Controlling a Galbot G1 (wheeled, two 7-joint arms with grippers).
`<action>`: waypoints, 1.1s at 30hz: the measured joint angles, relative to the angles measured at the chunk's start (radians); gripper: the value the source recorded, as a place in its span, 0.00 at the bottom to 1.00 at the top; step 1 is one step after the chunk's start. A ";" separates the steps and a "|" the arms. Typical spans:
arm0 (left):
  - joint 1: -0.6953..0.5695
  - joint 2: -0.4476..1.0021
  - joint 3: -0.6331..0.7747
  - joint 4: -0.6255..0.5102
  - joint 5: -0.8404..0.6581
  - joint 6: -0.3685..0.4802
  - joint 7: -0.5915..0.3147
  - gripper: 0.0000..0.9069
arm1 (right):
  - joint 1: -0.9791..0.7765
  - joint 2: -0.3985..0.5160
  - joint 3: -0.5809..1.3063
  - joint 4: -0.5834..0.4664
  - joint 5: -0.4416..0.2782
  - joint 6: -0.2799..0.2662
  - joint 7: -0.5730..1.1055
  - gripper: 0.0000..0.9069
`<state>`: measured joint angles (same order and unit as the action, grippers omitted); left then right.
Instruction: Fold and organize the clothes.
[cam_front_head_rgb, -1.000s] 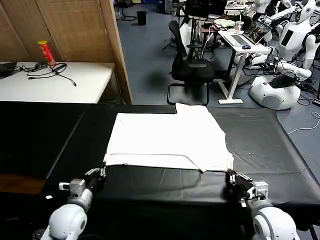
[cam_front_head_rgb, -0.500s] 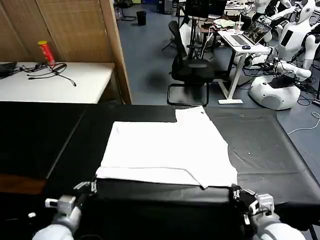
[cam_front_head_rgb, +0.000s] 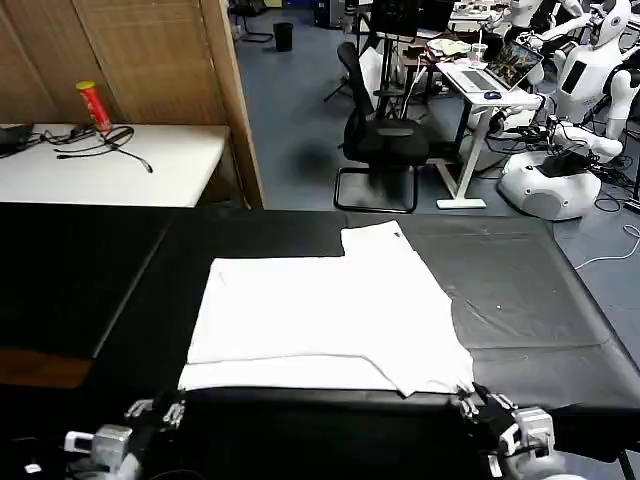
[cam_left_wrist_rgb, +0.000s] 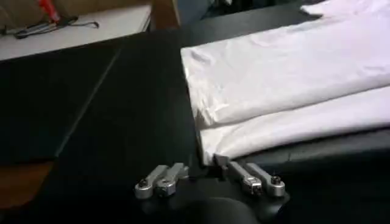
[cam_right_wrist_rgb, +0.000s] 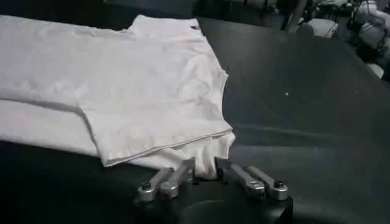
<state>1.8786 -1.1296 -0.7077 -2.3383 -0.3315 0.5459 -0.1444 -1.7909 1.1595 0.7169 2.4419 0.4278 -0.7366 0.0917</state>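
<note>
The clothes are one white T-shirt, plain side up and partly folded, lying flat on the black table. Its near edge reaches close to the table's front. My left gripper is at the shirt's near left corner, shut on that corner. My right gripper is at the near right corner, and white cloth is pinched between its fingers. In the right wrist view, the folded shirt spreads away from the jaws, with a sleeve lying over the top.
Behind the black table stand a white table with a red can and cables, a wooden partition and an office chair. Bare black tabletop lies left and right of the shirt.
Both grippers have drawn back toward the table's near edge, holding the corners. The shirt has slid toward me with them.
</note>
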 joint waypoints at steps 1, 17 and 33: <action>-0.005 -0.002 -0.002 -0.018 -0.007 -0.006 0.000 0.97 | 0.017 -0.006 0.008 0.001 0.016 0.000 -0.002 0.97; -0.676 0.136 0.145 0.313 -0.326 0.050 -0.029 0.97 | 0.792 -0.093 -0.237 -0.533 0.119 0.117 0.042 0.97; -1.189 0.122 0.410 0.889 -0.402 0.138 0.007 0.97 | 1.286 0.056 -0.499 -1.196 0.043 0.103 -0.027 0.97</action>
<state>0.6895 -1.0080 -0.2977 -1.4493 -0.7332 0.6842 -0.1372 -0.5052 1.2159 0.2176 1.2454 0.4711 -0.6338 0.0647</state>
